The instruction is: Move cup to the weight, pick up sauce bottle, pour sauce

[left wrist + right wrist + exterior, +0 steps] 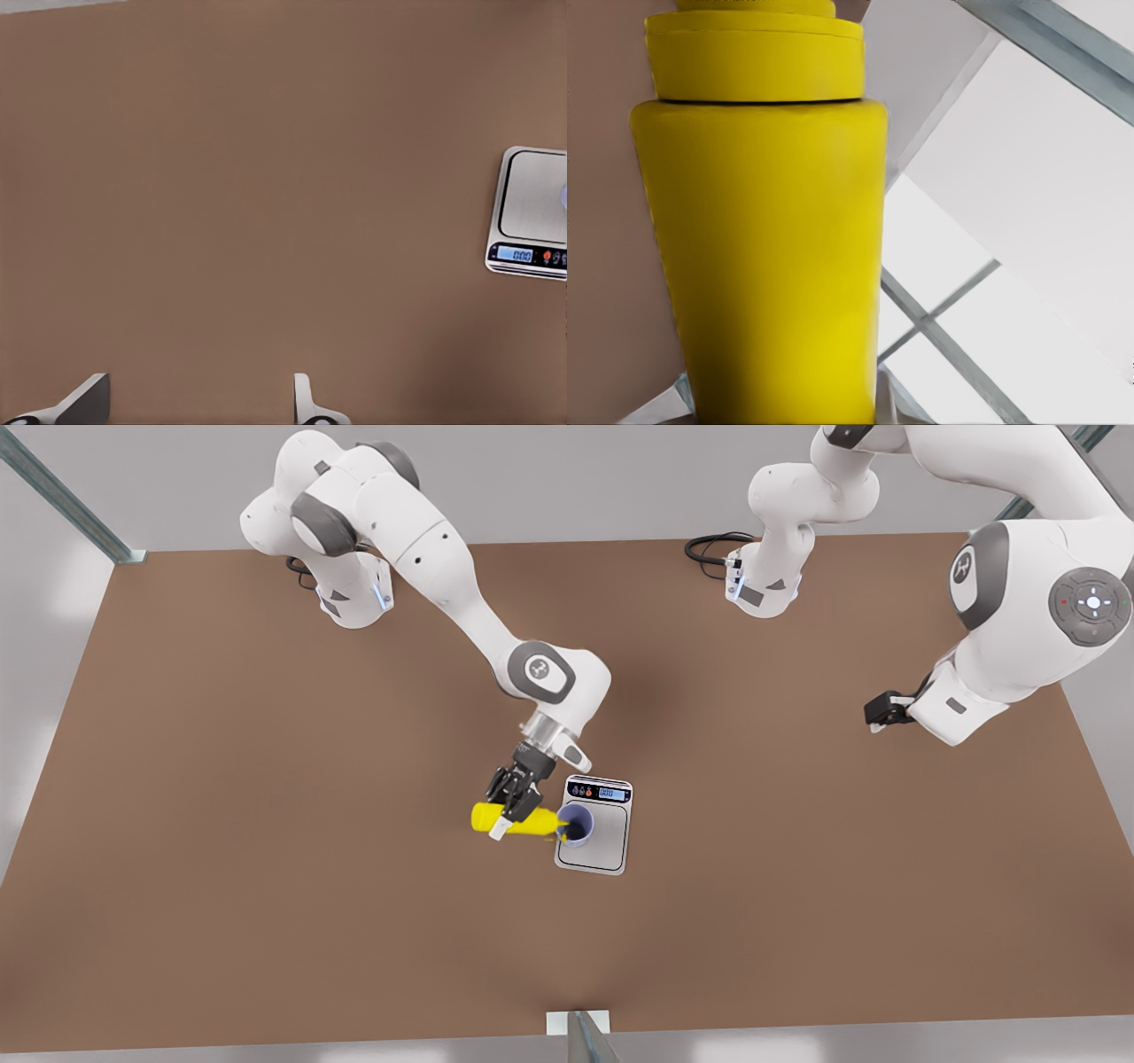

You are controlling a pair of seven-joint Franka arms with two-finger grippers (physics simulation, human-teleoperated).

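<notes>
Sauce bottle [518, 820] first: on my front view it lies nearly horizontal above the brown table [266, 868], clamped around its middle by the right gripper [512, 812], with the nozzle end reaching over the rim of the cup [577, 825]. I see the cup standing upright on the weighing plate of the weight [595, 828], toward the plate's edge on the front view's left. The weight's dark display strip sits on the side facing the arm bases. A speck of yellow shows at the nozzle tip by the cup's rim; I cannot tell whether it is sauce or the cap itself. Over on the front view's right, my left gripper [886, 710] waits above the table, well apart from the weight.

From the left wrist view I look down on bare table, with the weight [530, 211] at the picture's edge, its lit display readable as a blue patch. The left gripper [199, 403] has its fingertips [87, 398] spread apart with nothing between them.

From the right wrist view the sauce bottle [766, 257] sits directly in front of the camera, its stepped cap pointing away, with the table behind it on one side.
</notes>
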